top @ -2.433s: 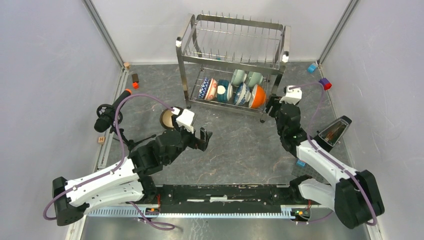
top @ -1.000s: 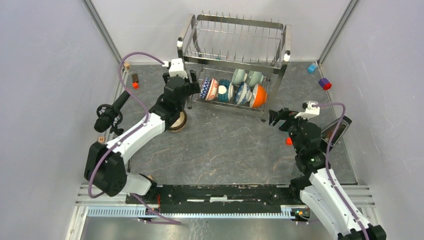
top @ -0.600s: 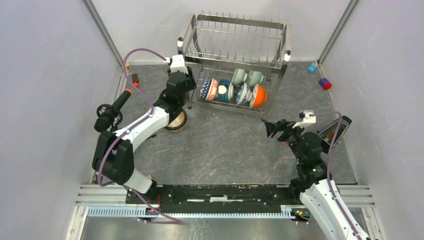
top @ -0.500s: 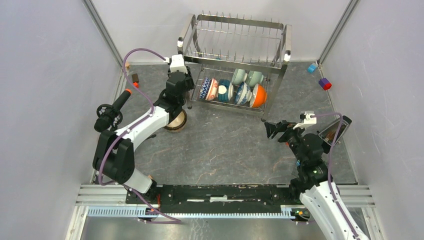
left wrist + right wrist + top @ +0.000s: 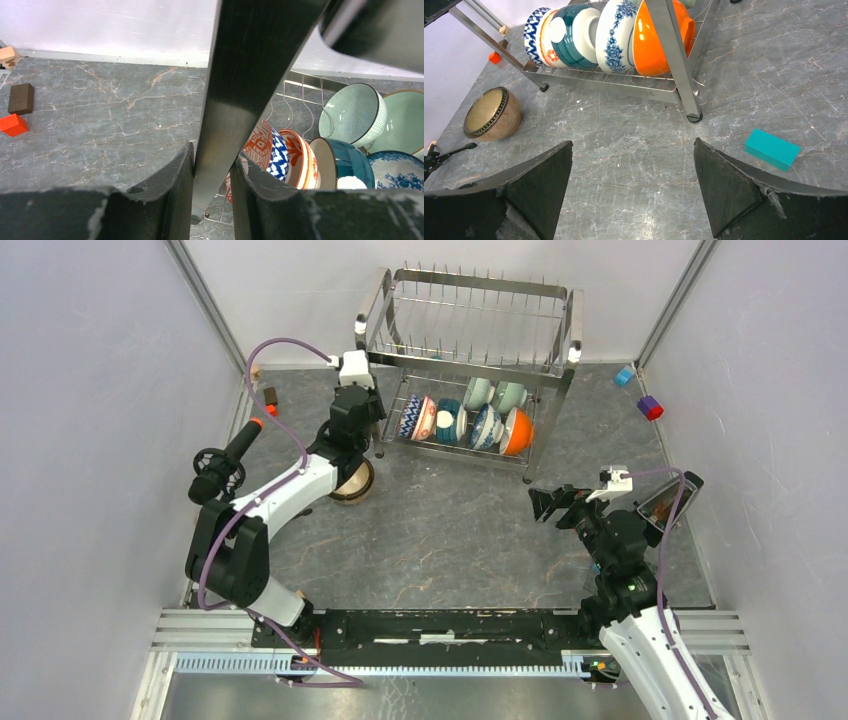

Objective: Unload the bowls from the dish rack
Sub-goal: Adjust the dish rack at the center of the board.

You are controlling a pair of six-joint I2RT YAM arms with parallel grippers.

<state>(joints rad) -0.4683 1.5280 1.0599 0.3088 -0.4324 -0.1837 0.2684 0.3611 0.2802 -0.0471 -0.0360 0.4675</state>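
Top view: my left gripper point(image 5: 370, 425) meets the dish rack point(image 5: 470, 280) at its 8 o'clock corner; right gripper point(image 5: 548, 502) hangs off 5 o'clock.
Left wrist: jaws pinch a rack post, bowls point(image 5: 350, 112) at 3 o'clock.
Right wrist: jaws spread wide, bowls racked at 12 o'clock.

**Long reach on L, tucked pose on R**

L arm point(image 5: 285, 495) stretches fwd, bent at the elbow. The left gripper point(image 5: 212, 170) is pinched narrow on the dish rack point(image 5: 240, 75) upright. R arm point(image 5: 625, 550) is folded close to its base. The right gripper point(image 5: 633, 141) is spread wide, holding nothing, aimed fwd-left.
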